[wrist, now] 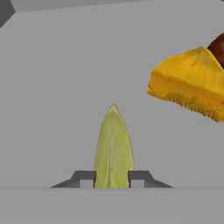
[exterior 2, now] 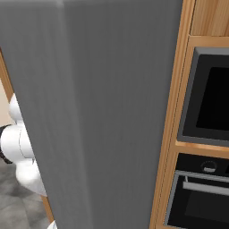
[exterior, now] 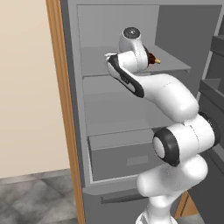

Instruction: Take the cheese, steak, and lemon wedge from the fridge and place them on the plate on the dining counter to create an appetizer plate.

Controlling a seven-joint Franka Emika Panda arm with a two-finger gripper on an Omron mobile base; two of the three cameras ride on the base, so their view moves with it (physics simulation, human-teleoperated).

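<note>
In the hand view my gripper [wrist: 112,177] is shut on the lemon wedge [wrist: 113,146], a slim yellow-green wedge standing upright between the two fingertips. It rests on a grey fridge shelf [wrist: 52,109]. The cheese [wrist: 188,83], a yellow-orange wedge, lies apart to the upper right. The dark steak [wrist: 217,46] peeks out just behind it. In the left base view my arm reaches into the fridge [exterior: 74,109] at its upper shelf, and the steak [exterior: 151,57] shows beside the hand. The plate and dining counter are out of view.
Below the upper shelf [exterior: 175,65] sit a second shelf [exterior: 113,122] and a grey drawer [exterior: 127,159]. The open fridge door [exterior 2: 103,112] stands close across the right base view. A wood cabinet with a built-in oven [exterior 2: 210,98] is to the right.
</note>
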